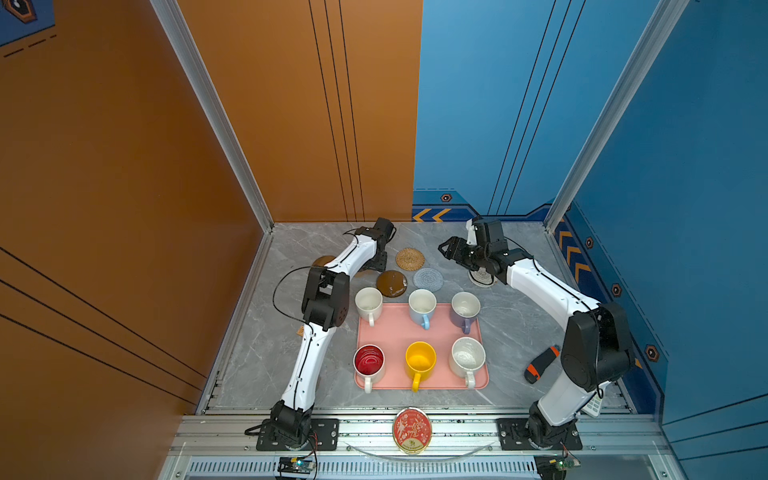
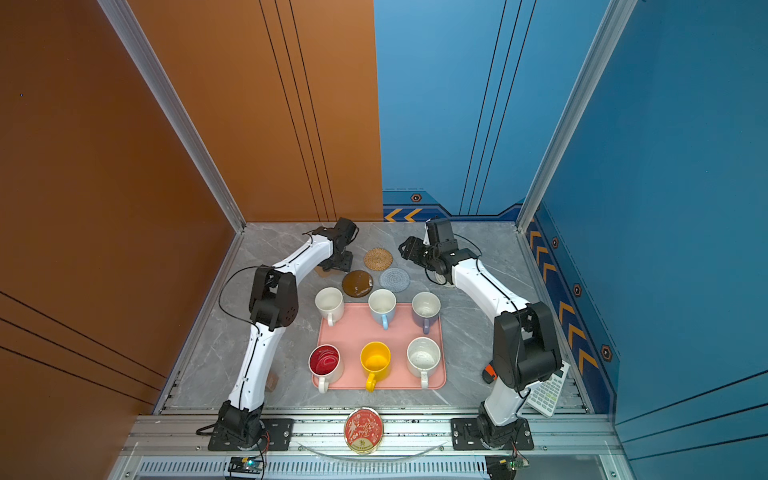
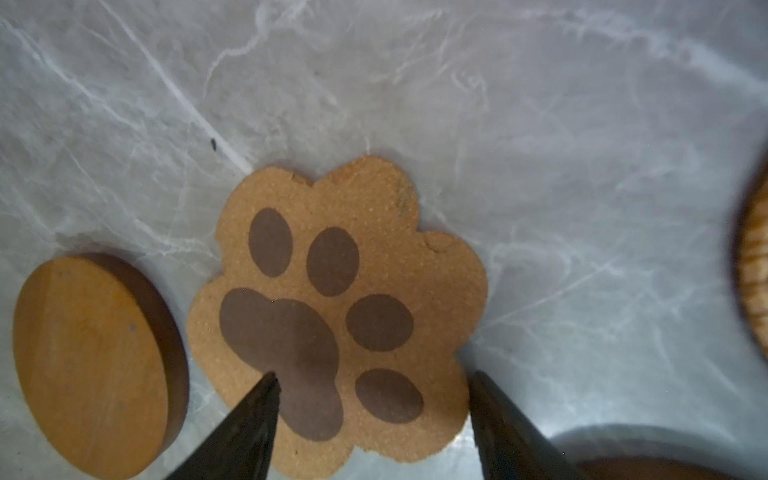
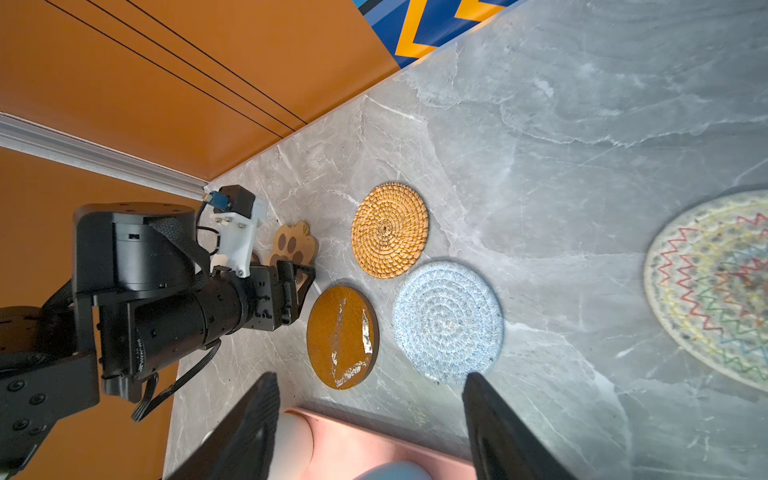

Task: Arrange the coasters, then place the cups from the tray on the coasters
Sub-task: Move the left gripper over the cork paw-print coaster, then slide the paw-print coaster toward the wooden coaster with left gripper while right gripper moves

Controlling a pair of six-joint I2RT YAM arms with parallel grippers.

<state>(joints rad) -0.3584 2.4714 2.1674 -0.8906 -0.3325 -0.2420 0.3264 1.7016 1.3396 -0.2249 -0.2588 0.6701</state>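
Note:
My left gripper point(image 3: 374, 376) is open, low over the tan paw-print coaster point(image 3: 336, 307) at the back left; one fingertip is above the print, the other at its edge. A brown disc coaster point(image 3: 91, 365) lies beside it. A second brown disc point(image 1: 392, 283), the rattan round point(image 1: 410, 259) and the blue-grey crocheted round point(image 1: 428, 279) lie behind the pink tray point(image 1: 395, 336). The cream crocheted round point(image 4: 715, 286) lies under my right arm. My right gripper point(image 1: 444, 247) hovers open and empty at the back. Several cups stand on the tray, among them white point(image 1: 368, 303), yellow point(image 1: 420, 359) and lavender point(image 1: 465, 309).
A red-and-gold tin point(image 1: 412, 430) sits on the front rail. A black-and-orange tool point(image 1: 540, 365) and a calculator point(image 2: 548, 390) lie at the right by my right arm's base. Orange and blue walls close in the back and sides.

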